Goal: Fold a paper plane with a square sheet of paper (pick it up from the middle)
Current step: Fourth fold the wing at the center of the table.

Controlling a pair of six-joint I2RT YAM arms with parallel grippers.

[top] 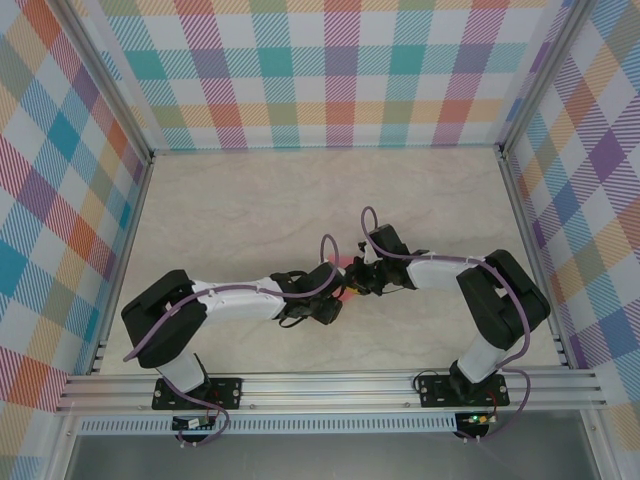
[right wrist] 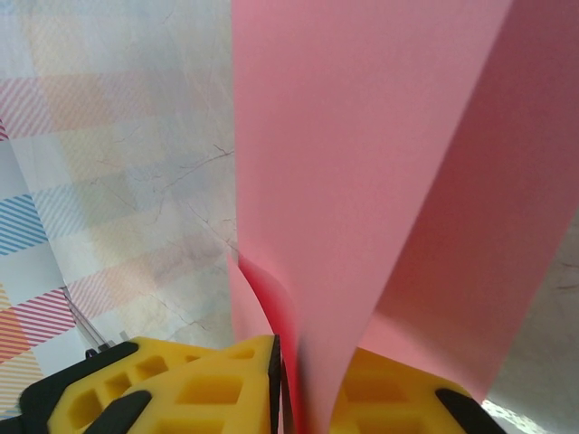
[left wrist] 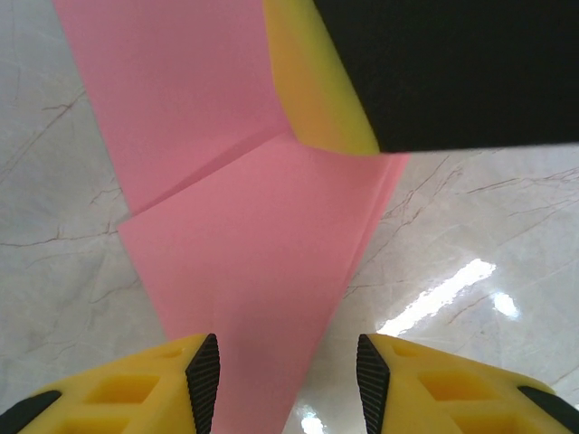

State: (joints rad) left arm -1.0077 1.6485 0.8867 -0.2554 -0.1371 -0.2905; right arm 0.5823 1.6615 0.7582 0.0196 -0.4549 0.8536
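The salmon-pink sheet of paper [left wrist: 244, 244] is folded into a long creased shape that tapers like a paper plane. It is held off the marble table. My right gripper [right wrist: 298, 393] is shut on its folded layers, which rise straight up from the jaws [right wrist: 362, 163]. In the left wrist view, the right gripper's yellow and black finger [left wrist: 335, 90] clamps the paper's upper part. My left gripper [left wrist: 288, 384] is open, and the narrow end of the paper runs down between its pads, nearer the left pad [left wrist: 204, 380]. From above, both grippers meet mid-table around a sliver of pink paper [top: 344, 270].
The pale marble table top [top: 250, 210] lies below the paper, with glare spots in the left wrist view. Plaid walls [top: 330, 70] and aluminium rails [top: 330, 385] enclose the table. Purple cables loop over both arms.
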